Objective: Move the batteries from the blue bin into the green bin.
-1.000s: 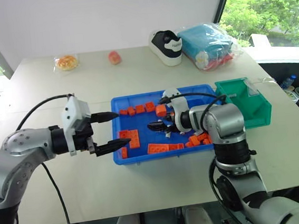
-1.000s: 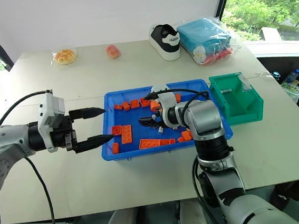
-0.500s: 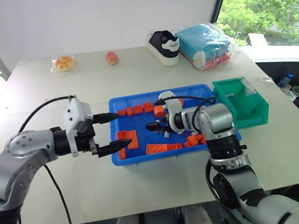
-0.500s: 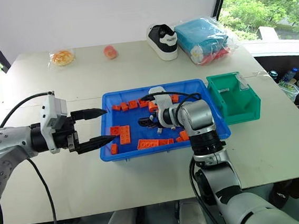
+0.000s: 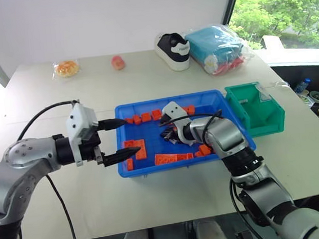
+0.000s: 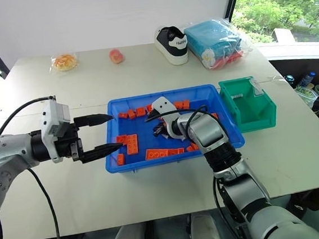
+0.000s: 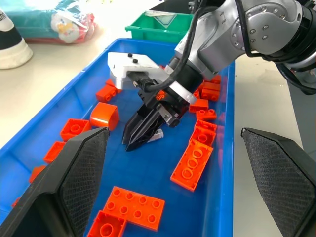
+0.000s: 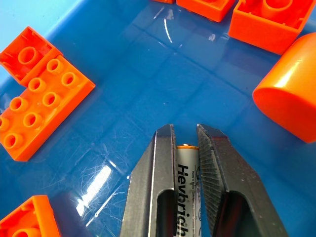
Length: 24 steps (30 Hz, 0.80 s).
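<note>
Between the black ribbed fingers [image 8: 213, 182] of the right gripper [image 7: 132, 143] sits one battery [image 8: 186, 197], a smooth metallic cylinder with printed letters; the jaws pinch it low over the glossy floor of the blue bin [image 5: 226, 103], among studded orange bricks [image 7: 193, 164]. At the bin's left rim, the left gripper [image 5: 124, 137] hovers with jaws spread. Beside the bin's right end on the pale worktop [image 5: 156, 199] stands the green bin [image 5: 272, 120].

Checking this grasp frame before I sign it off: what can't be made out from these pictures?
- Battery: in the right wrist view the right hand is shut on it, its fingers hiding both sides; the lower end is cut off.
- Other batteries in the blue bin: head views too small; the right arm covers part of the floor.
- Left hand: open, empty, beside the blue bin.
</note>
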Each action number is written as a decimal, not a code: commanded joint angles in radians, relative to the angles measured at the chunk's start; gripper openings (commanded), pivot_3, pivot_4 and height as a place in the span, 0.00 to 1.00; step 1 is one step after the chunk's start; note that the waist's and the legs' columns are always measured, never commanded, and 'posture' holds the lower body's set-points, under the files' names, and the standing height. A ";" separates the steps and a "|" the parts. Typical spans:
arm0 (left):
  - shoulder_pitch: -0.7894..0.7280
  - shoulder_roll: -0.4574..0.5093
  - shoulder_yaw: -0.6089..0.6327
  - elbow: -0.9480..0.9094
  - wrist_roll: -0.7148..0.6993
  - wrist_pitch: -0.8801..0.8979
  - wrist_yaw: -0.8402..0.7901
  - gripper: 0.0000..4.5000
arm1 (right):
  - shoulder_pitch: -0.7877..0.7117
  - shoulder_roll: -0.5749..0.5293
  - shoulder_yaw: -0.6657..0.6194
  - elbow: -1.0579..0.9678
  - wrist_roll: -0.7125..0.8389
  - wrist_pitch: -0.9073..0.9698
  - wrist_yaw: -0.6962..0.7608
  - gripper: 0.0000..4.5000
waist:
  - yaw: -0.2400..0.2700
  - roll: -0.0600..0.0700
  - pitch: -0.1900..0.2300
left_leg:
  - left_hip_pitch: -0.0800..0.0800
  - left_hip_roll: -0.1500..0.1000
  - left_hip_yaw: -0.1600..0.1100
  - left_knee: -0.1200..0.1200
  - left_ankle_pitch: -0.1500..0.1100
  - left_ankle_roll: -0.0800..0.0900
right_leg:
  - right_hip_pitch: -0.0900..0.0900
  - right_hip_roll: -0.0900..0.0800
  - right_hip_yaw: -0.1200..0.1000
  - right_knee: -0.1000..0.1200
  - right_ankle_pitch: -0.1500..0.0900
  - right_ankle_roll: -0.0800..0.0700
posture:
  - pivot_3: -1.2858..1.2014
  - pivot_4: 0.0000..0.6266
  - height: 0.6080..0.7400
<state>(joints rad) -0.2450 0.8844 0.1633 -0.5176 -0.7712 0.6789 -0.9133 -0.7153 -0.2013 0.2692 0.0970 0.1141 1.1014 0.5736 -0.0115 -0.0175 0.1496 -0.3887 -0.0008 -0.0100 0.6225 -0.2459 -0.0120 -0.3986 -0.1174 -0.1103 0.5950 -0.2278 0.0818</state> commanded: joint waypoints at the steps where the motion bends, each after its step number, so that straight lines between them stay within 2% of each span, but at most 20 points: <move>1: -0.027 0.004 0.011 -0.006 0.008 -0.018 -0.005 1.00 | 0.009 -0.003 0.018 0.006 0.007 -0.018 0.000 0.12 | 0.000 0.000 0.000 | 0.000 0.000 0.000 0.000 0.000 0.000 | -0.001 0.000 0.000 0.000 0.000 0.000 | 0.52 0.24 0.75; 4: -0.035 0.002 0.004 0.001 0.013 -0.021 -0.010 1.00 | -0.001 -0.016 0.018 -0.015 0.006 -0.039 0.006 0.12 | 0.000 0.000 0.000 | 0.000 0.000 0.000 0.000 0.000 0.000 | 0.000 0.000 0.000 0.000 0.000 0.000 | 0.52 0.24 0.75; 9: -0.037 -0.007 -0.005 0.008 0.024 -0.030 -0.019 1.00 | -0.042 -0.037 -0.036 -0.127 0.051 0.037 0.006 0.12 | 0.002 0.001 0.001 | -0.002 0.000 0.000 0.000 0.000 0.000 | -0.001 0.000 0.000 0.000 0.000 0.000 | 0.52 0.24 0.75; 12: -0.033 -0.013 -0.012 0.016 0.033 -0.041 -0.027 1.00 | -0.127 -0.086 -0.142 -0.228 0.108 0.141 0.014 0.12 | 0.002 0.002 0.002 | -0.003 0.000 0.000 0.000 0.000 0.000 | -0.001 0.000 0.000 0.000 0.001 -0.001 | 0.52 0.24 0.75; 14: -0.035 -0.018 -0.018 0.028 0.043 -0.050 -0.034 1.00 | -0.201 -0.154 -0.240 -0.235 0.129 0.176 0.009 0.12 | 0.005 0.004 0.003 | -0.003 0.000 0.000 0.001 0.000 0.000 | -0.001 -0.001 0.000 0.000 0.001 0.000 | 0.52 0.24 0.75; 17: -0.039 -0.031 -0.027 0.051 0.058 -0.068 -0.045 1.00 | -0.232 -0.305 -0.300 -0.189 0.108 0.129 0.008 0.12 | 0.020 0.001 0.001 | -0.003 -0.001 0.001 0.000 0.000 0.000 | -0.005 -0.001 0.000 -0.002 0.000 0.000 | 0.52 0.24 0.75; 21: -0.061 -0.056 -0.043 0.079 0.075 -0.085 -0.050 1.00 | -0.155 -0.503 -0.324 -0.091 0.061 0.012 0.023 0.12 | 0.027 -0.001 0.000 | -0.003 -0.001 0.003 -0.001 0.000 0.000 | -0.001 -0.001 -0.003 -0.009 -0.001 0.000 | 0.52 0.24 0.75; 24: -0.079 -0.074 -0.057 0.093 0.087 -0.092 -0.054 1.00 | -0.105 -0.557 -0.347 -0.022 0.032 -0.066 -0.015 0.12 | 0.023 0.002 0.002 | -0.003 0.000 0.004 0.000 -0.001 0.001 | 0.003 -0.002 -0.002 -0.012 -0.001 0.000 | 0.52 0.24 0.75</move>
<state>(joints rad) -0.3015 0.8150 0.1056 -0.4196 -0.6863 0.6056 -0.9612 -0.8031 -0.7419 -0.0471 0.0734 0.1623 1.0867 0.5764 0.0116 -0.0157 0.1512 -0.3921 -0.0013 -0.0054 0.6223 -0.2465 -0.0109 -0.3950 -0.1201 -0.1114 0.5830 -0.2281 0.0823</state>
